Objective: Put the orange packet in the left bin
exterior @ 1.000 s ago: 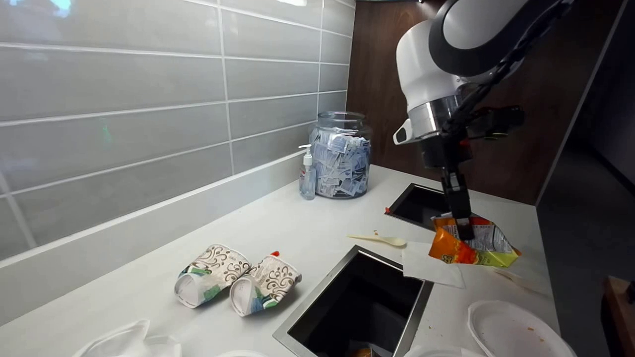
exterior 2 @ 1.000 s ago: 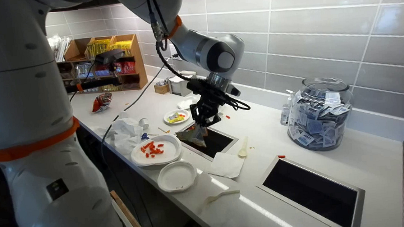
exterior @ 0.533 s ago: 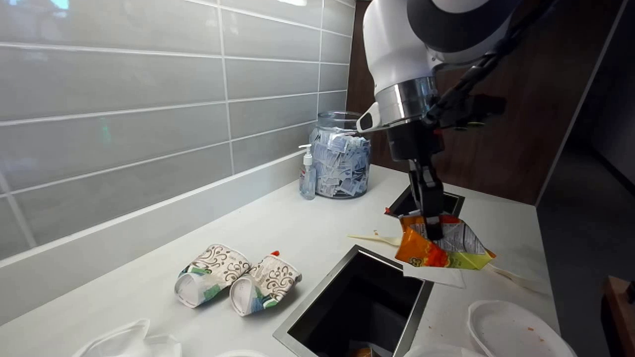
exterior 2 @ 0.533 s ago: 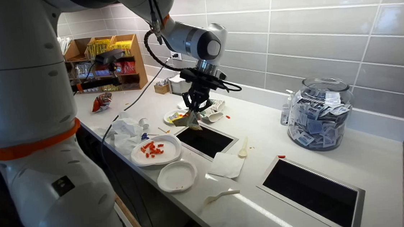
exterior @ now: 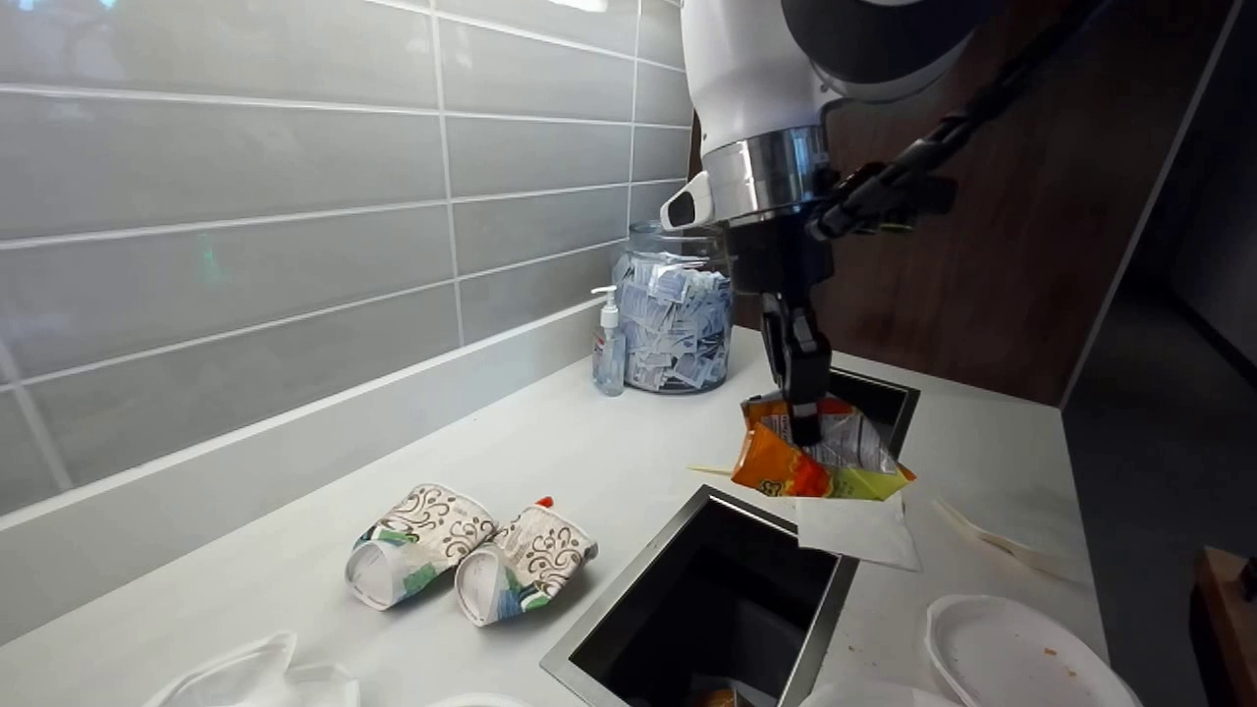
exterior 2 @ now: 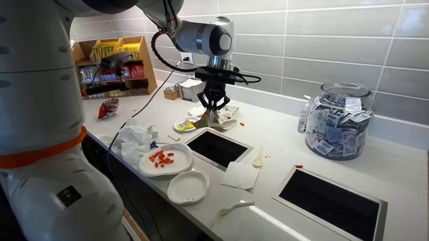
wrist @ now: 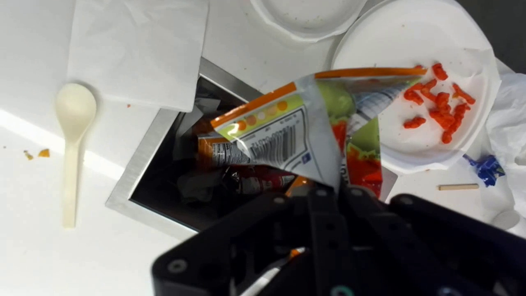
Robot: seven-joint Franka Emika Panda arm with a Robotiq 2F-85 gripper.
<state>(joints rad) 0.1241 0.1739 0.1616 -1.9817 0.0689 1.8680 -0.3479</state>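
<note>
Wrist view: orange packet (wrist: 314, 131) in pincer (wrist: 339, 191).

Shows orange, lime green and red on the packet (wrist: 314, 135), black barcode stripes over white; reads mostly black inside the left bin (exterior: 628, 578), silver-grey along its rim; carries brown swirls over off-white on the crumpled cups (exterior: 422, 540), black on the gripper (exterior: 805, 430), red on the snack pieces (wrist: 444, 115)

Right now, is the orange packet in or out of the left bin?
Out: the orange packet hangs from the gripper, higher than the left bin.
</note>
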